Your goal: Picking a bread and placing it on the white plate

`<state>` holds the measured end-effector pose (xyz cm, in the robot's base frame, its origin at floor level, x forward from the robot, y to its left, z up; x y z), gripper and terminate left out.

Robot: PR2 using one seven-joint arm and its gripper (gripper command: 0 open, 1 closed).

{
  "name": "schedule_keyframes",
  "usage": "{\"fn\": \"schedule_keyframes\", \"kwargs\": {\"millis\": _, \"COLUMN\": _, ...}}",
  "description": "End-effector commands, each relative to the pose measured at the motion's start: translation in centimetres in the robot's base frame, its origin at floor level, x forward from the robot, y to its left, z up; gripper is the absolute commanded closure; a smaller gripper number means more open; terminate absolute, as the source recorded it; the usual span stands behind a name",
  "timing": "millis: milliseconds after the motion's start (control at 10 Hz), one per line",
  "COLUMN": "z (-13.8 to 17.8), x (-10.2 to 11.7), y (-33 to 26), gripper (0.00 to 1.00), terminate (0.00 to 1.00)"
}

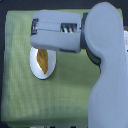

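Note:
The bread (43, 61), a golden-orange elongated pastry, lies on the white plate (35, 67) left of the middle in the exterior view. It runs roughly top to bottom across the plate. My grey arm reaches in from the exterior view's right and covers the plate's upper edge. The gripper (36, 26) is at the arm's left end, above the plate. Its fingers cannot be made out, so whether it is open or shut does not show. Nothing is visibly held.
A green cloth (20, 95) covers the table under the plate. My arm's broad grey upper part (107, 75) hides the exterior view's right side. Dark floor shows past the cloth's left edge (2, 60).

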<state>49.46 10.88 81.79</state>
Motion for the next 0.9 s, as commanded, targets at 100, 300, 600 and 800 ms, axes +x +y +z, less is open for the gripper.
{"fn": "schedule_keyframes", "kwargs": {"millis": 100, "z": -0.31, "x": -0.75, "y": 0.31, "gripper": 1.0, "terminate": 0.0}}
{"fn": "schedule_keyframes", "kwargs": {"millis": 300, "z": -0.34, "x": -0.92, "y": 0.38, "gripper": 0.0, "terminate": 0.0}}
{"fn": "schedule_keyframes", "kwargs": {"millis": 600, "z": -0.4, "x": -0.71, "y": 0.44, "gripper": 0.0, "terminate": 0.0}}
{"fn": "schedule_keyframes", "kwargs": {"millis": 800, "z": -0.64, "x": -0.72, "y": 0.23, "gripper": 0.0, "terminate": 0.0}}
